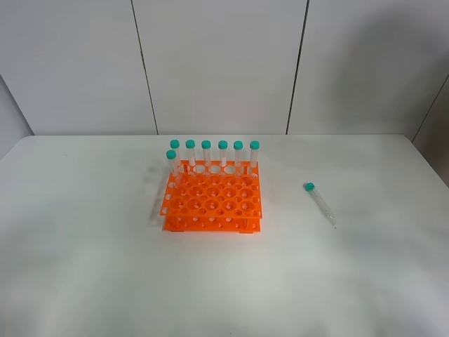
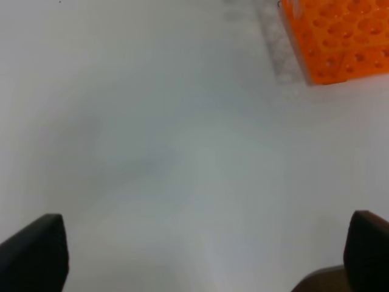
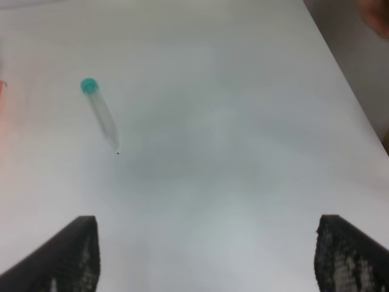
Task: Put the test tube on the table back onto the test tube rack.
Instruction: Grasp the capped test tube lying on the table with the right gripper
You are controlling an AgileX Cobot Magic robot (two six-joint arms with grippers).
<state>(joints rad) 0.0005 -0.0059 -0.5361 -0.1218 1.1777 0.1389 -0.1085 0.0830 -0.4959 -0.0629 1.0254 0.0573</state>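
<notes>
A clear test tube [image 1: 320,203] with a teal cap lies flat on the white table [image 1: 84,267], to the right of the orange test tube rack [image 1: 212,203]. The rack holds several upright teal-capped tubes [image 1: 222,153] along its back row and left side. No arm shows in the exterior high view. In the right wrist view the tube [image 3: 101,114] lies ahead of my open right gripper [image 3: 206,255], well apart from it. My left gripper [image 2: 206,255] is open and empty over bare table, with a corner of the rack [image 2: 337,39] ahead of it.
White wall panels [image 1: 217,63] stand behind the table. The table's right edge [image 3: 346,79] shows in the right wrist view.
</notes>
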